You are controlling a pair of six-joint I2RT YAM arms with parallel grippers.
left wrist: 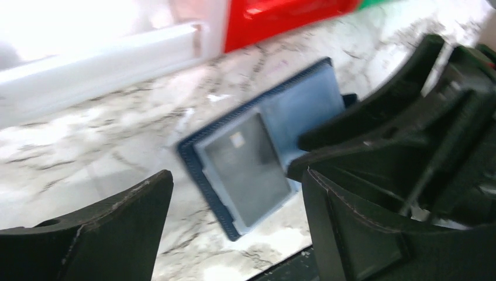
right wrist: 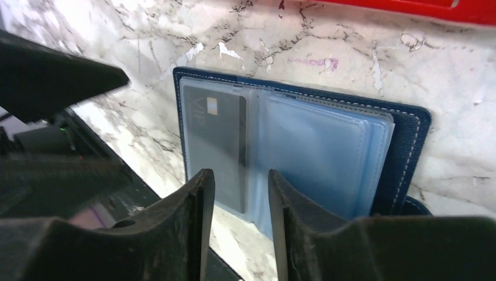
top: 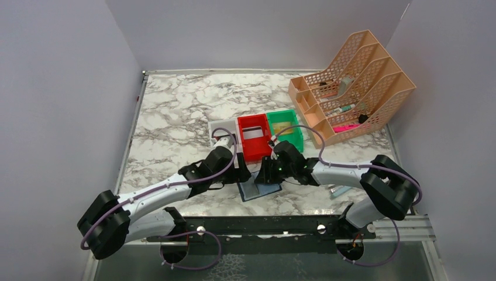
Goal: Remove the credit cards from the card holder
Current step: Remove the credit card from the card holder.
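The card holder (right wrist: 403,134) is lying flat open on the marble bench (top: 175,111), near the front edge, with its navy cover and pale stitching facing down. Inside is a stack of see-through plastic sleeves (right wrist: 327,152), and one half looks pale blue. One dark grey credit card (right wrist: 216,146) is still tucked in the sleeve on the other half. It's got "VIP" lettering and a small pale square near the top.

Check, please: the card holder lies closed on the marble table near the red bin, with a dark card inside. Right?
Not closed: the card holder lies open, as the right wrist view shows. The rest holds: it is on the marble table near the red bin, with a dark card inside.
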